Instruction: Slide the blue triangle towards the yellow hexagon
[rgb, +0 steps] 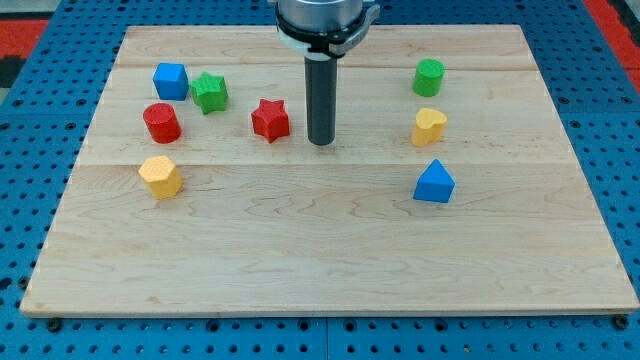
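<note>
A pale wooden worktop (330, 260) is seen lying on a blue perforated base (20, 150). The dark rod is seen descending from the view's top, and my tip (321, 143) rests on the board just to the view's right of the red star (270, 119), apart from it by a narrow gap. No jaws are fitted to this arm, so nothing is gripped; only the rod's end meets the surface.

The blue triangle (434, 183) is found toward the view's right, below the yellow heart-like block (429, 127), whose exact shape is hard to make out from this angle. Above that, a green cylinder (428, 77) is placed near the board's upper right. The blue triangle is well apart from my tip, lying lower and to the view's right of it.

The yellow hexagon (160, 176) is located on the view's left side, well apart from the blue triangle, with about half the width of the board between them. Above it a red cylinder (161, 122) is seen, and higher still a blue cube (171, 80) just beside a green star (210, 92).
</note>
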